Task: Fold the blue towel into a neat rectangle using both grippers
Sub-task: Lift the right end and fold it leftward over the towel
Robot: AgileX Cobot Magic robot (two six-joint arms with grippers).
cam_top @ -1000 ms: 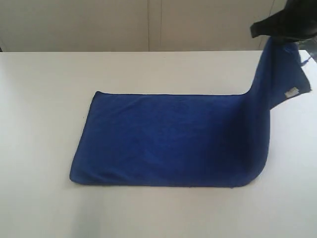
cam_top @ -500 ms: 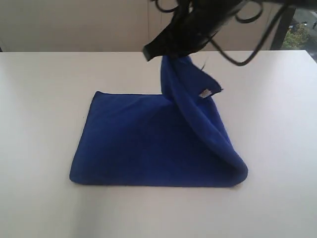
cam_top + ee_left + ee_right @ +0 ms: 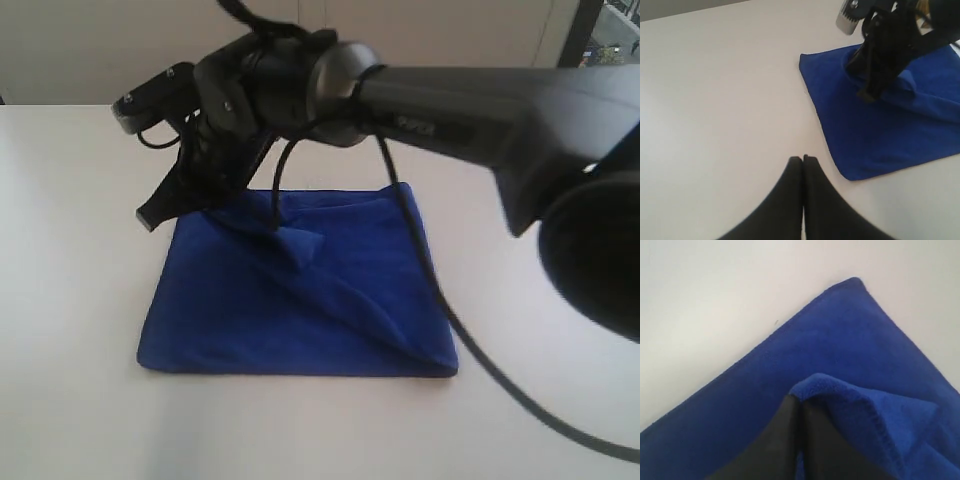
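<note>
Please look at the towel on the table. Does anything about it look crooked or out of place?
Yes. The top layer of the blue towel lies askew. A diagonal ridge crosses it and a bunched lump stands up beside the right gripper, so the folded edges do not line up.

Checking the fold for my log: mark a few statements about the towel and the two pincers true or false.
1. The right pincer is shut on the blue towel. True.
2. The left pincer grips the towel. False: it is shut over the bare table, apart from the towel.
3. The towel lies as one flat layer. False: part is folded over the rest, with a slanting ridge.
4. In the exterior view the right arm reaches across to the left half. True.
</note>
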